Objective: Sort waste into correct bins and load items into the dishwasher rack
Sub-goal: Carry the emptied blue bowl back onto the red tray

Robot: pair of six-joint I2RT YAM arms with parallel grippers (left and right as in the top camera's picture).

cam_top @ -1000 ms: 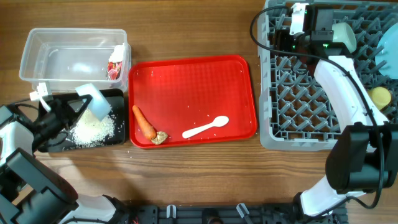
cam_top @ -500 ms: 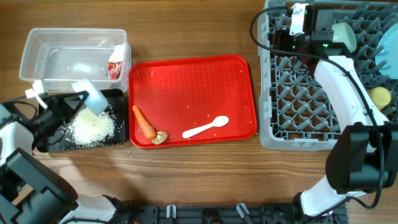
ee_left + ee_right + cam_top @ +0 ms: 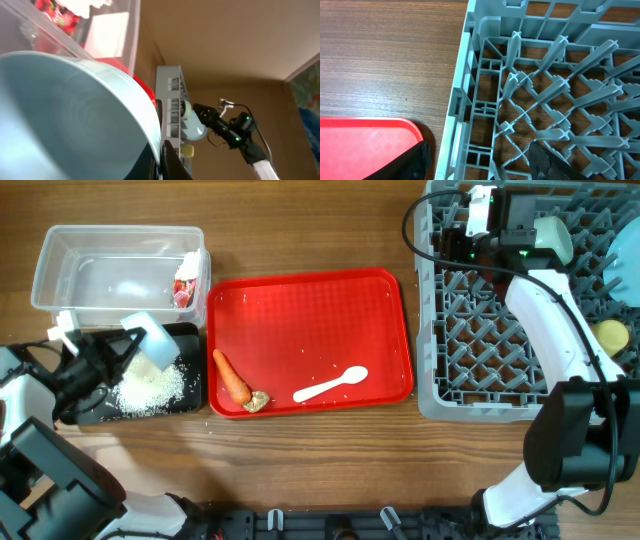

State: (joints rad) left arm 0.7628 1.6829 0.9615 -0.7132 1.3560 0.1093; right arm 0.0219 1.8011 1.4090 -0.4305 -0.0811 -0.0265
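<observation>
The dishwasher rack [image 3: 480, 370] fills the right of the overhead view. It already holds a pale bowl [image 3: 553, 235] at its top edge, with a blue plate [image 3: 625, 275] and a yellow cup [image 3: 611, 335] at the far right. The right gripper [image 3: 480, 167] hovers over the rack's upper left corner, fingers spread and empty.

The red serving tray [image 3: 310, 320] lies in the centre. The clear tub [image 3: 120, 230] sits at the upper left, and the black tray [image 3: 190, 402] is just below it.

The left gripper [image 3: 128, 348] is pinched on the rim of a second blue-green bowl [image 3: 150, 340], which is tipped over the black tray. That bowl takes up most of the left wrist view.

The spoon [image 3: 330, 385], the carrot [image 3: 231, 376] and the beige lump [image 3: 257, 401] wait along the red tray's lower edge. The wrapper [image 3: 185, 280] lies at the tub's right end. The rice [image 3: 150, 390] is heaped in the black tray beneath the bowl.

The step in hand looks like emptying the bowl. To do it well:
- Hold the rim low and well inside the tray's walls.
- Tilt steeply enough that clinging grains slide off, since a few specks already dot the wood nearby.
- Level the bowl only once it is clean, before carrying it across to the red tray
</observation>
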